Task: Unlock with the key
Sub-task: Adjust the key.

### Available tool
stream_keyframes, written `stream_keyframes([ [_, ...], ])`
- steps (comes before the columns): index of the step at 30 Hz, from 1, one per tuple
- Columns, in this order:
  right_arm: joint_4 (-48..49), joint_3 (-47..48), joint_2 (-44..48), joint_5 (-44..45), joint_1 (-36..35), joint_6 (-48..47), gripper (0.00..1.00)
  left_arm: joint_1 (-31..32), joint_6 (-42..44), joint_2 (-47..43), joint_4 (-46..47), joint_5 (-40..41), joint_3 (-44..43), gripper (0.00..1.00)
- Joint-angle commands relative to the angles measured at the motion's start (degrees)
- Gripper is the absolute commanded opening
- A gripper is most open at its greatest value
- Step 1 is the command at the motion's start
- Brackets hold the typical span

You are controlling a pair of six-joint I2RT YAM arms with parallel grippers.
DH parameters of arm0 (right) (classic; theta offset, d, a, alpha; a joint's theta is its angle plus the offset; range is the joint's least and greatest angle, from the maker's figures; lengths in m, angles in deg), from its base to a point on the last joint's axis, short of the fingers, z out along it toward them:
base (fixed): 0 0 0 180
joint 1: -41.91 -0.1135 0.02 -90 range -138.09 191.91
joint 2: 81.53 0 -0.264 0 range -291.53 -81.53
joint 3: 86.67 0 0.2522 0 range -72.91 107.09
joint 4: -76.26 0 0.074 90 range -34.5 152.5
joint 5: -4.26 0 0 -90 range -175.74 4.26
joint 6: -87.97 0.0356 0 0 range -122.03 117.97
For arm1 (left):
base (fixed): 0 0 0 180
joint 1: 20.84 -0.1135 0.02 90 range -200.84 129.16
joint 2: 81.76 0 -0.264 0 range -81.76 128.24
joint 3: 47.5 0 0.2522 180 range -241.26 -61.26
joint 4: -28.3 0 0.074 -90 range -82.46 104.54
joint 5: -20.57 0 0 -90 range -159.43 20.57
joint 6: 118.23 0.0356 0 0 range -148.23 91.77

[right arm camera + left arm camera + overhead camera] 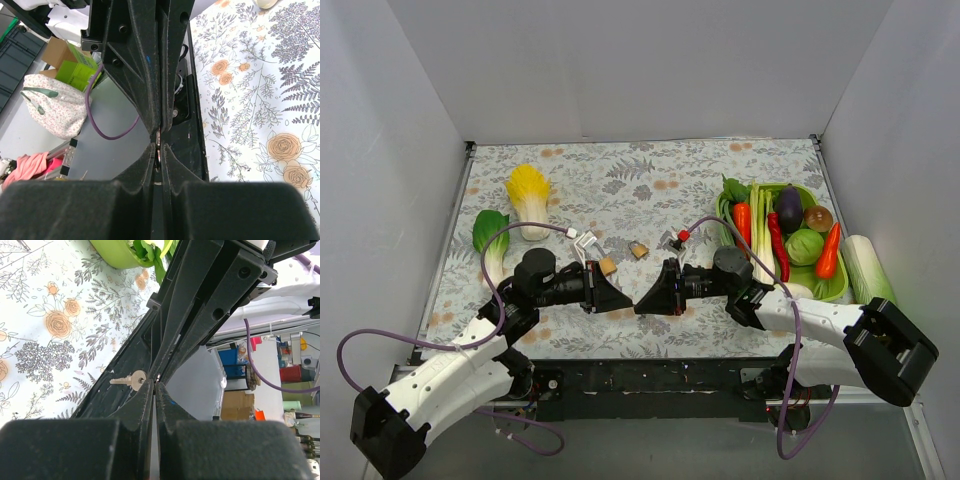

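A small brass padlock [638, 249] lies on the floral cloth, beyond both grippers. My left gripper [625, 303] and right gripper [642, 305] meet tip to tip over the near half of the table. In the right wrist view a thin metal key [158, 143] sits edge-on between my right gripper's [158, 150] shut fingers and reaches into the left gripper's tips. In the left wrist view my left gripper [156, 387] is shut, and a silver key [129, 380] hangs beside its left fingertip, joined at the pinch point.
A green tray [840, 285] of vegetables stands at the right, with a pale cabbage [865, 265] beside it. A napa cabbage [528, 198] and bok choy [490, 240] lie at the left. A small brass piece [608, 266] lies near the padlock.
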Motion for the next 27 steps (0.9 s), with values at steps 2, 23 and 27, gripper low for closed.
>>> stream_keyframes([
  [2, 0.23, -1.65, 1.51, -2.95, 0.26, -0.27, 0.07, -0.76, 1.35, -0.73, -0.22, 3.29, -2.23, 0.00],
  [23, -2.67, -4.99, 4.05, 5.57, 3.76, -0.18, 0.01, -0.76, -7.24, 1.90, -12.95, 39.19, -5.39, 0.98],
  [27, -10.47, -4.12, 7.64, 9.79, 4.39, -6.65, 0.01, -1.37, -14.64, 6.55, -19.01, 49.06, -6.97, 0.98],
])
